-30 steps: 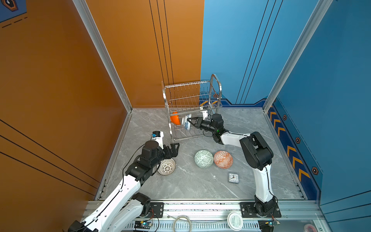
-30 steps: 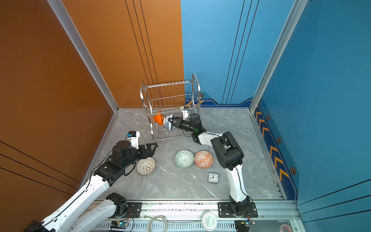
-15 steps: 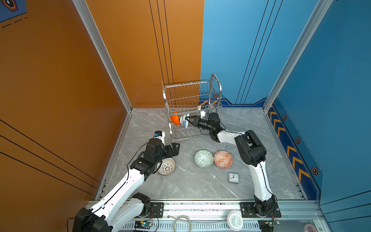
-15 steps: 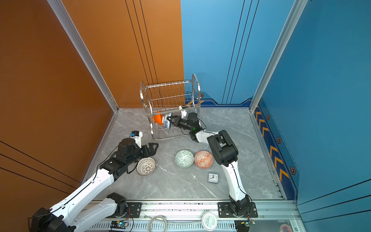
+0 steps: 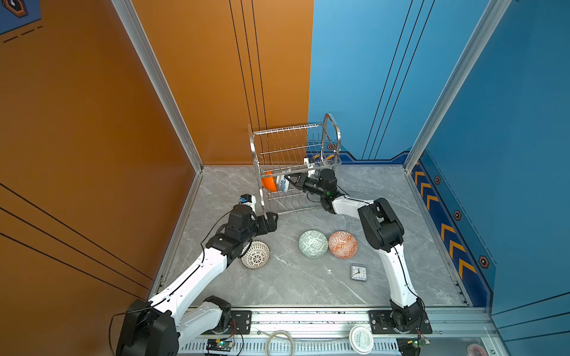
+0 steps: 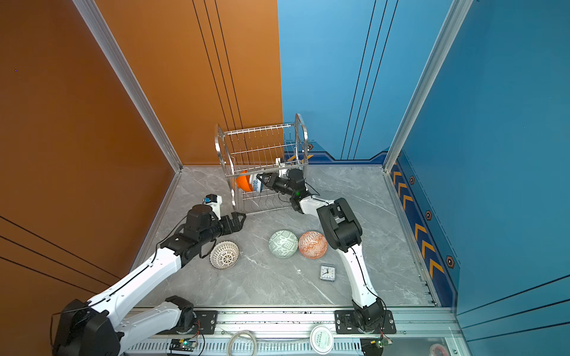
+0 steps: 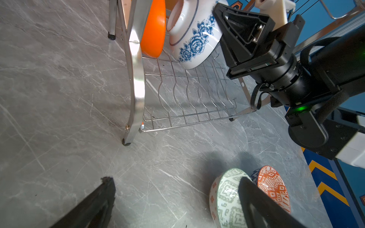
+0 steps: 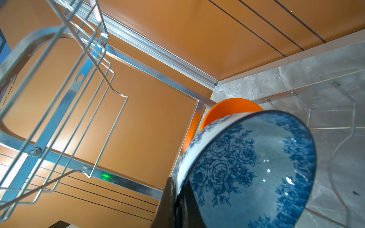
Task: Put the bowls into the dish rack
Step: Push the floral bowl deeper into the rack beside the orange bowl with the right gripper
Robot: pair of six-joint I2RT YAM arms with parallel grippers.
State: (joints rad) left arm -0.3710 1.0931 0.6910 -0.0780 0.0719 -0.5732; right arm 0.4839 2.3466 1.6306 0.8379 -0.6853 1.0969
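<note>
The silver dish rack (image 5: 293, 148) (image 6: 262, 145) stands at the back. A plain orange bowl (image 5: 267, 184) (image 7: 154, 29) stands on edge in its lower tier. Right beside that one, a blue-flowered bowl (image 5: 282, 185) (image 7: 194, 37) (image 8: 252, 167) is tilted over the lower shelf, with my right gripper (image 5: 290, 180) (image 8: 175, 189) shut on its rim. My left gripper (image 5: 273, 220) (image 7: 175, 180) hangs open and empty near the rack's front left leg. On the floor lie a cream-lattice bowl (image 5: 255, 255), a green-patterned bowl (image 5: 313, 243) (image 7: 227, 197) and an orange-red bowl (image 5: 343, 244).
A small square clock (image 5: 359, 273) lies in front of the orange-red bowl. A flat white lid (image 5: 361, 339) sits on the front rail. The right arm's elbow (image 5: 382, 225) stands just right of the bowls. Orange and blue walls close in the floor.
My right gripper has carried the blue-flowered bowl a little deeper into the lower tier, toward the orange bowl. My left gripper has edged toward the rack's front leg, still open.
</note>
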